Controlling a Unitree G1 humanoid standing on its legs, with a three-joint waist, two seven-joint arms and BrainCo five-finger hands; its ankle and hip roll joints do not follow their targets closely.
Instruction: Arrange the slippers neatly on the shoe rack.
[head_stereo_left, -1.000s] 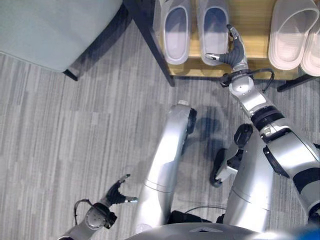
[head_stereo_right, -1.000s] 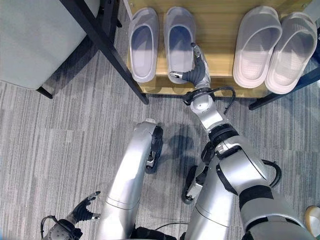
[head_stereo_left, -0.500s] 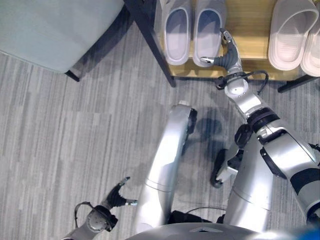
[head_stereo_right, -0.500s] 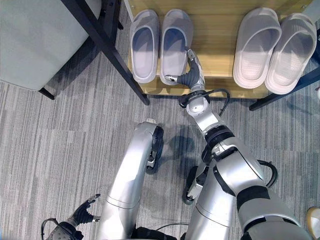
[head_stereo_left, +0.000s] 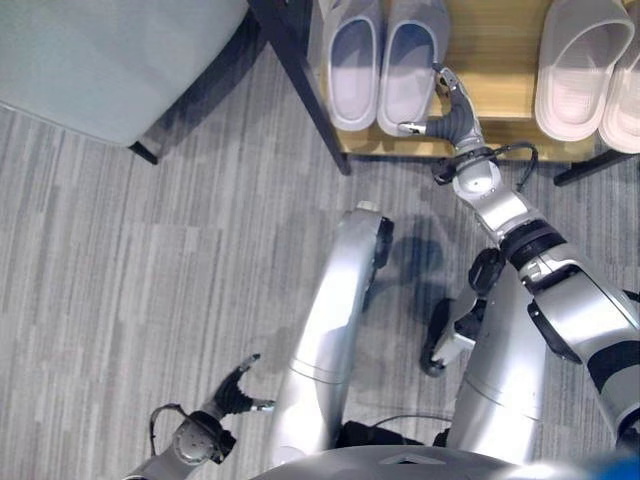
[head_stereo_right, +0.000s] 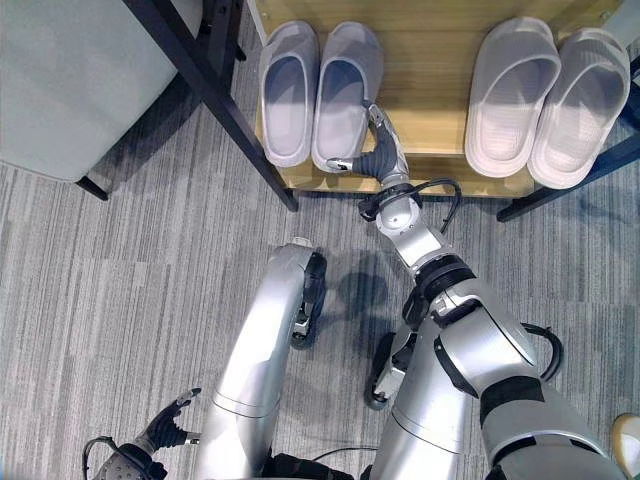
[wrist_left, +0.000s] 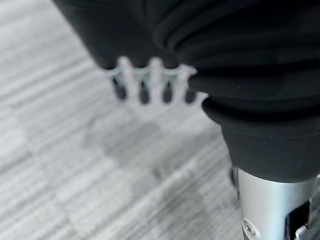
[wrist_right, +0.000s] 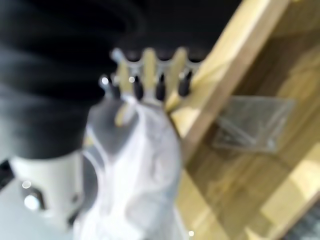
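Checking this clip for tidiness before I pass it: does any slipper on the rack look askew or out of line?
Nothing stands out. The grey slippers sit side by side on the shoe rack, as do the white slippers. The right hand rests against the inner grey slipper's heel end; the left hand hangs open over the floor.

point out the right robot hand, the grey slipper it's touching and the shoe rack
right robot hand (head_stereo_right: 381, 158), right eye view, on the dark back of the hand
grey slipper (head_stereo_right: 343, 90), right eye view, on its insole
shoe rack (head_stereo_right: 425, 70), right eye view, on the bare wooden shelf between the two pairs
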